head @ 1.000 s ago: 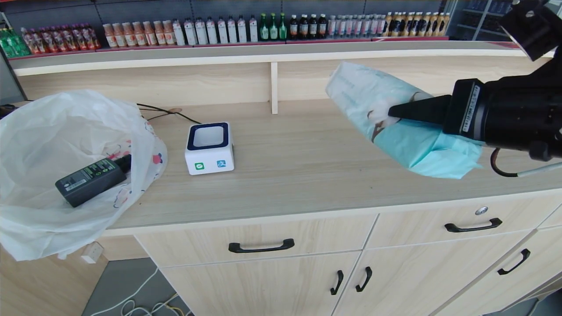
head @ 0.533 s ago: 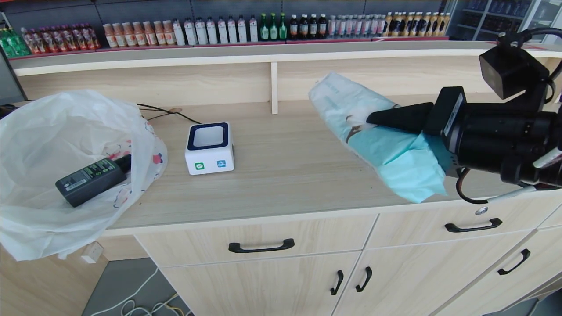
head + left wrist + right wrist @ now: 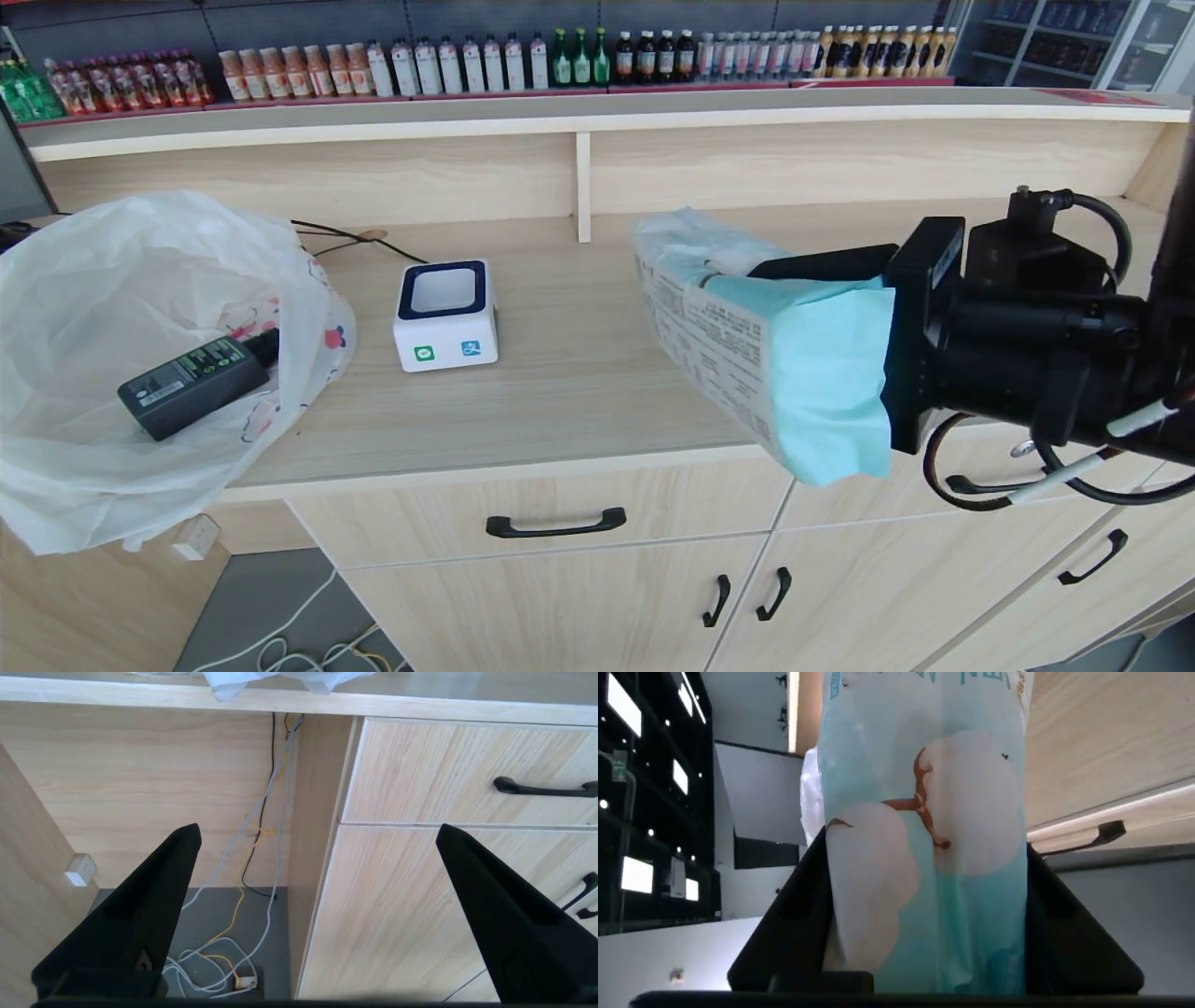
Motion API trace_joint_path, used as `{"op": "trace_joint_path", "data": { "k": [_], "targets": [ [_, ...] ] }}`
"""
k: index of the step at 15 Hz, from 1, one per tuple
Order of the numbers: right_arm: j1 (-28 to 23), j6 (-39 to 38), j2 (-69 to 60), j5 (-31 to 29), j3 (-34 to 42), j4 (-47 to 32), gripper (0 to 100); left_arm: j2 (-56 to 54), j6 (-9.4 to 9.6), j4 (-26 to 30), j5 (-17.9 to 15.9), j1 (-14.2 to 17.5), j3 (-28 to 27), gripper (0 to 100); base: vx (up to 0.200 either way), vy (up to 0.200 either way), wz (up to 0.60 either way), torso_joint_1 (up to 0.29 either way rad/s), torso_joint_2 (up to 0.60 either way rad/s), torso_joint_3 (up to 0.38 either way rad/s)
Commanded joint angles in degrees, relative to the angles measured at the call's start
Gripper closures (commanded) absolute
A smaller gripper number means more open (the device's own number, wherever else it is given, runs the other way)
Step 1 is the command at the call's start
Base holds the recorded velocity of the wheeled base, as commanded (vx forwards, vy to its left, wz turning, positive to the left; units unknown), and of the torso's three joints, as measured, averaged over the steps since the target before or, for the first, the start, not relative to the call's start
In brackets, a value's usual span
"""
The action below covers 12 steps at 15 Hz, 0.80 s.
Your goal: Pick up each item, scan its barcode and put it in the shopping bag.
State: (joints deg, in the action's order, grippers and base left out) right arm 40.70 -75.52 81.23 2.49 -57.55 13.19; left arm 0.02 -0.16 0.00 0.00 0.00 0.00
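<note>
Left jaws: spread wide with nothing between them, low before the cabinet front under the table's (image 3: 579, 373) edge. Loose cables (image 3: 224, 952) lie on the floor between the two fingers, and a black drawer handle (image 3: 547, 787) sits above one fingertip. A fold of the shopping bag (image 3: 271, 681) hangs over the table's edge above the jaws.

Right jaws: closed on a teal soft pack (image 3: 784, 373), one finger on each side. The pack (image 3: 924, 859) juts out ahead of the fingertips, held in the air over the table's front edge. Its face with printed text is turned to the left, its lower end hanging below the table top.

Barcode scanner (image 3: 445, 315): a white cube with a dark-framed window on top, on the table, left of the right jaws and well apart from the pack.

The shopping bag (image 3: 112, 280) lies beyond the scanner from the right jaws, at the table's left end, mouth open, with a black bottle inside.

Rows of bottles (image 3: 523, 61) stand on the shelf farthest back.
</note>
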Motion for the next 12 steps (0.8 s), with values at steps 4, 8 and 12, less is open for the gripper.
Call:
{"op": "trace_joint_path", "data": {
  "k": [4, 8, 12],
  "targets": [
    [0.0, -4.5, -4.3, 9.5, 9.5, -2.2, 100, 0.0, -0.02, 0.0, 0.0, 0.0, 0.0, 0, 0.000, 0.000, 0.00, 0.000, 0.00, 0.000],
    [-2.6, -11.8, -7.8, 18.5, 11.1, -2.2, 100, 0.0, -0.02, 0.0, 0.0, 0.0, 0.0, 0, 0.000, 0.000, 0.00, 0.000, 0.00, 0.000],
    [-6.0, -14.0, -9.4, 28.8, 11.4, -2.0, 100, 0.0, -0.02, 0.0, 0.0, 0.0, 0.0, 0, 0.000, 0.000, 0.00, 0.000, 0.00, 0.000]
  ]
}}
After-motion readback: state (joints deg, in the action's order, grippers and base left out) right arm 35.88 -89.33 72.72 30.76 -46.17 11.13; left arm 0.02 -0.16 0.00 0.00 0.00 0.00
